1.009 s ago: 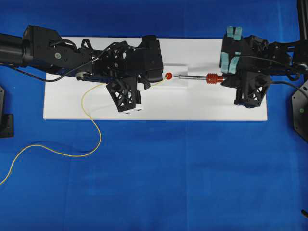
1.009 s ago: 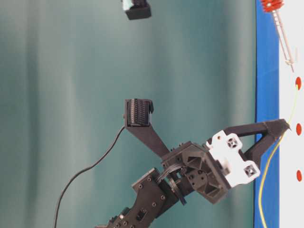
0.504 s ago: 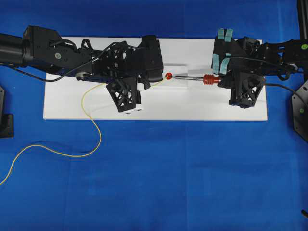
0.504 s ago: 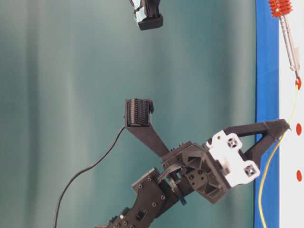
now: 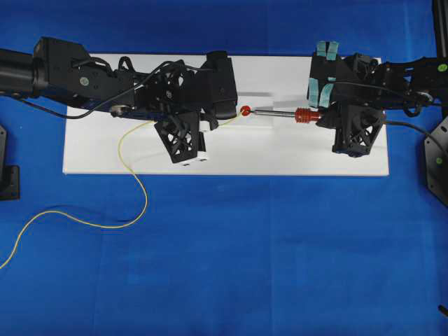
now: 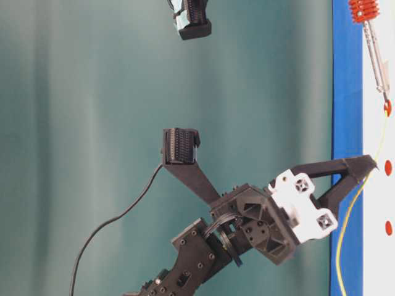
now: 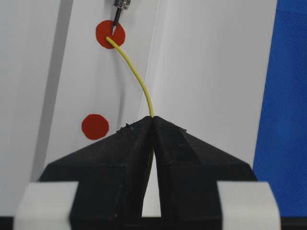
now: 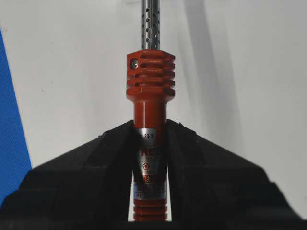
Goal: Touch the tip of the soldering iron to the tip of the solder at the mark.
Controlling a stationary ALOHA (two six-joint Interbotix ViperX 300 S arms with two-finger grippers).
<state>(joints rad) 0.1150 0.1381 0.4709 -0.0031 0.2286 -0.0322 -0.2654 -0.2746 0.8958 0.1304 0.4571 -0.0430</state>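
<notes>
My left gripper (image 7: 152, 119) is shut on the solder (image 7: 136, 76), a thin yellow wire that arcs up from the fingertips to the red round mark (image 7: 110, 34). The soldering iron's dark tip (image 7: 116, 21) comes down onto that mark and stops just short of the wire's end. Around the iron's red-orange handle (image 8: 150, 86) my right gripper (image 8: 150, 132) is shut. From overhead, the left gripper (image 5: 222, 120) is left of the mark (image 5: 245, 110). The soldering iron (image 5: 280, 112) reaches in from the right gripper (image 5: 323, 115).
A white board (image 5: 280, 157) lies on blue cloth under both arms. More red dots sit on it (image 7: 95, 126) (image 6: 387, 167). The rest of the solder (image 5: 133, 175) trails in loops off the board to the left edge.
The right gripper moved left with the soldering iron, bringing its tip from short of the mark onto it. Over the last half second nothing has moved. The left arm stayed still.
</notes>
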